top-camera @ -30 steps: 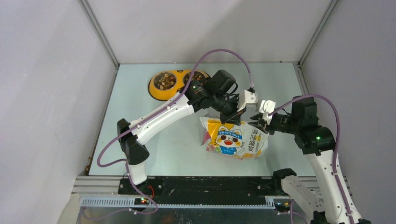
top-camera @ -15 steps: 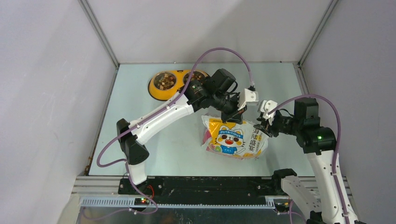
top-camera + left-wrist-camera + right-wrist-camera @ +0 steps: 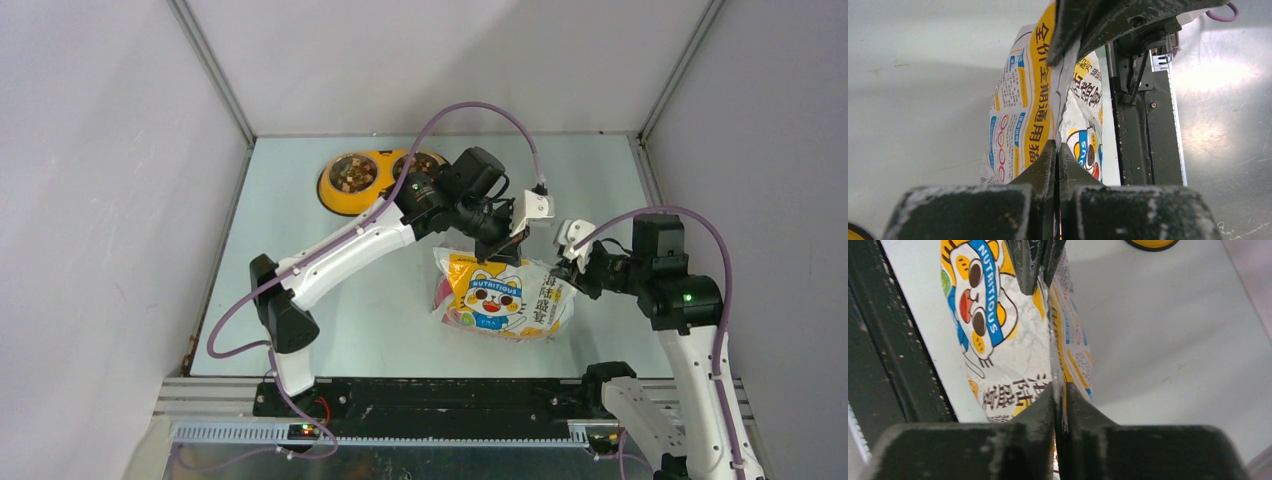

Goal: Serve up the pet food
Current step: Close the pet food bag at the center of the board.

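The glossy yellow-white-pink cat-print bag [image 3: 500, 298] stands mid-table, its top seam running left to right between the left gripper [image 3: 488, 254] and the right gripper [image 3: 573, 272], the left clamped near its middle, the right near its right end. Brown kibble pet food [image 3: 352, 174] lies in the yellow oval double-bowl feeder [image 3: 330, 198], far and left of the bag, nearer the left gripper.

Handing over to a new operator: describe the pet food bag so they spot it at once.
On the pale table, look just right of centre. The bag is there, top edge pinched by the left hand and the right hand. Unlike the yellow feeder farther back, it is glossy, printed with a cartoon cat.
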Motion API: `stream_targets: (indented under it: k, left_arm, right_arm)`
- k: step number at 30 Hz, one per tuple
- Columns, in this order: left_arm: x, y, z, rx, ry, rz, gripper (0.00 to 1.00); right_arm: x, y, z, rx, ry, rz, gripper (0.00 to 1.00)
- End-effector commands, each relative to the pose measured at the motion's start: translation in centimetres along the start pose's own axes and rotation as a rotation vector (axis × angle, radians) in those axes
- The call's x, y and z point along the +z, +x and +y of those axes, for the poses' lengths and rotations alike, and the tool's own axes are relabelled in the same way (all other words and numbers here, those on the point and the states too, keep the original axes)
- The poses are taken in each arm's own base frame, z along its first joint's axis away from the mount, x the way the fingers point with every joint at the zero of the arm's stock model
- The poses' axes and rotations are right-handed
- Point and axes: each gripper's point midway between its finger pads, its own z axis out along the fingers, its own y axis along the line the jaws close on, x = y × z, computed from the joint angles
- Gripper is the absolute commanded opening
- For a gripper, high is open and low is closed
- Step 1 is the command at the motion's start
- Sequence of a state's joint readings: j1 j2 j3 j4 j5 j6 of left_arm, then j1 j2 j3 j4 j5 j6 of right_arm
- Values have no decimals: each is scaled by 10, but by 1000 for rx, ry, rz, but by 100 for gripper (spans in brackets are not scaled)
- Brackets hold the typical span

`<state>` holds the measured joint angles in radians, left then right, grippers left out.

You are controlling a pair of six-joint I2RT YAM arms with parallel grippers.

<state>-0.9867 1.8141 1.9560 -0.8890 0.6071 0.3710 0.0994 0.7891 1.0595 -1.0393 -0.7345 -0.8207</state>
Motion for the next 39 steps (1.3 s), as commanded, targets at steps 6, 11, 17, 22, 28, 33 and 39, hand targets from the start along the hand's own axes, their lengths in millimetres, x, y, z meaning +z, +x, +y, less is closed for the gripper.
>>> stream_targets:
  k: [6,11,17,22,28,33,39]
  left_arm:
    - [-39,-43,-28,96,38,-152,0]
    - [-38,-40,-27,94,38,-149,0]
    - [-39,-38,-28,93,36,-144,0]
    - [-42,-38,-26,96,26,-145,0]
    - [-45,-37,-23,95,18,-150,0]
    - [-45,-37,-23,93,20,-150,0]
    - [-46,-37,-23,93,19,-151,0]
  right_arm:
    - [-24,8,-28,-45,166,114,35]
    - [-25,16,-26,-43,155,145,1]
    - [-27,-1,-23,-45,140,78,0]
    - [-36,5,-33,-38,193,139,34]
    - [-47,16,-30,-47,213,203,37]
    - [-50,22,-30,-47,206,233,0]
    - [-56,6,-38,-47,252,172,0]
